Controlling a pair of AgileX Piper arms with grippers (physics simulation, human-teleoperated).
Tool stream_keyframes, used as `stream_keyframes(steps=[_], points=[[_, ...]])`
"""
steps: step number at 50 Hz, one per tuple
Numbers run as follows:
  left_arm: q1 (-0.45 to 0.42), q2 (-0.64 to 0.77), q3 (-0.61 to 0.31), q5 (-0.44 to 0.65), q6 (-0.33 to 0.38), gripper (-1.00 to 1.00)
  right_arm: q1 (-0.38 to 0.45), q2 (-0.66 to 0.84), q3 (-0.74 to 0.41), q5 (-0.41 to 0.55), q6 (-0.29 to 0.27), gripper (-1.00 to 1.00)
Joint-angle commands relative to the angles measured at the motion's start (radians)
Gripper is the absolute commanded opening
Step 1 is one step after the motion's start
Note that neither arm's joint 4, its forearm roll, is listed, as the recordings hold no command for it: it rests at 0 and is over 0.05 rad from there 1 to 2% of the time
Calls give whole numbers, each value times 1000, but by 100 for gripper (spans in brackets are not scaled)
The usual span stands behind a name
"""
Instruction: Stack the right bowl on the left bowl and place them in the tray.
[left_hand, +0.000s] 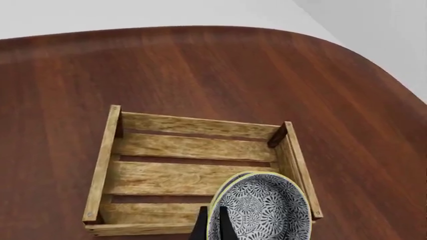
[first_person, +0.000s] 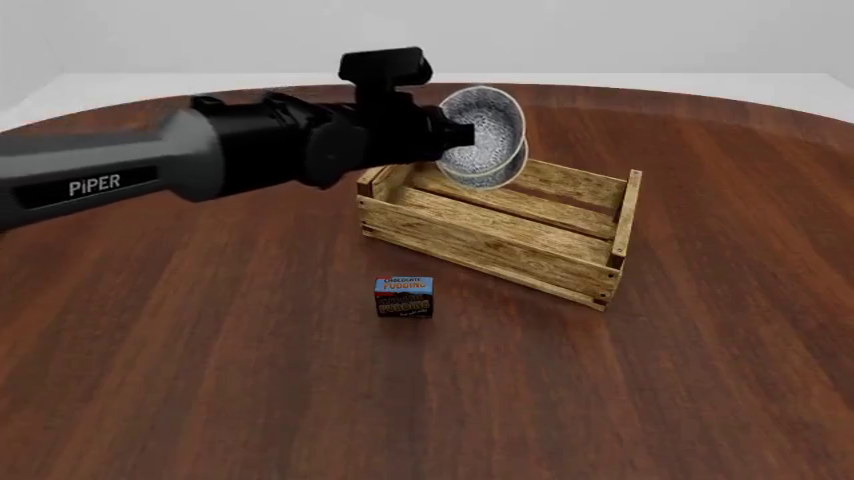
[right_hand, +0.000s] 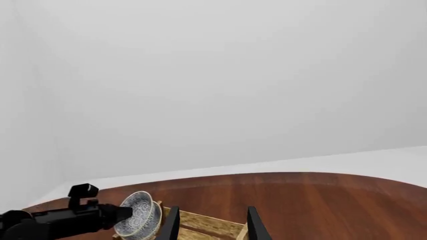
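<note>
Dark polished wood fills my screens under a pale wall. On the left, my left gripper is clamped on the rim of the stacked bowls, which hang tipped on edge, open faces turned away from the fingers, above the far-left part of the crate. From the left wrist camera the stack sits just beyond the fingertips with the crate floor directly underneath and running off to one side. I read two nested rims there, though the outer bowl is mostly hidden. So the drop lies straight down from the fingers, and the bowls need levelling first. A small pudding box sits nearer me, clear of the crate. My right gripper hangs spread and empty, well back, so the left arm is nearer.
</note>
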Motion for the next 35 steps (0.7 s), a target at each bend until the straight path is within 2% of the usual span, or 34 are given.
stream_keyframes(steps=[1,25,35], points=[[-11,24,-36,-6,2,-100,-2,5,5,-6,0,100],[-27,102,-97,9,12,-100,-9,15,20,-22,5,100],[-7,132,-129,10,6,-100,-8,11,23,-20,6,100]])
